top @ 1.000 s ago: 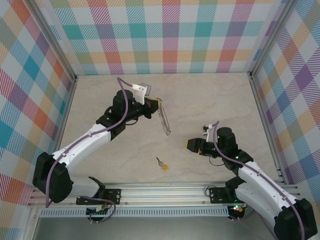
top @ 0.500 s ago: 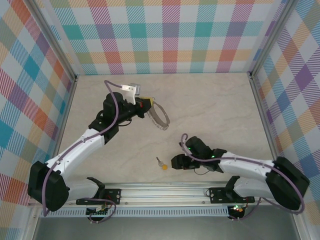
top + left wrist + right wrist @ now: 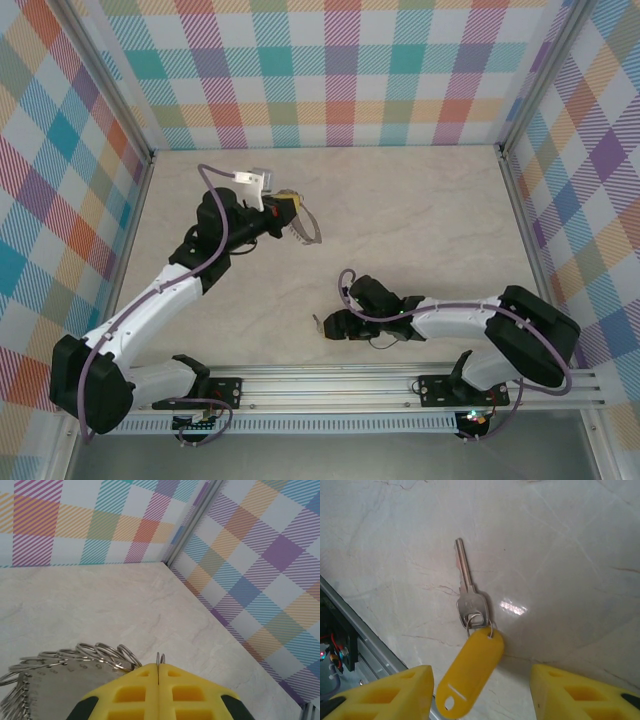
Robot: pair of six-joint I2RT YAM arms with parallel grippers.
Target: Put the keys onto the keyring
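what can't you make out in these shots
1. Top view: the yellow tag is mostly covered by the right jaws; most of the silver key shows.
2. Left wrist view: the keyring runs off the left and bottom edges and behind the shut left jaws, so its full loop is unseen.
3. Right wrist view: the open right jaws are cut by the bottom edge, so their height above the table is unclear.

Silver key (image 3: 465,582), yellow tag (image 3: 470,672); silvery keyring (image 3: 102,652).
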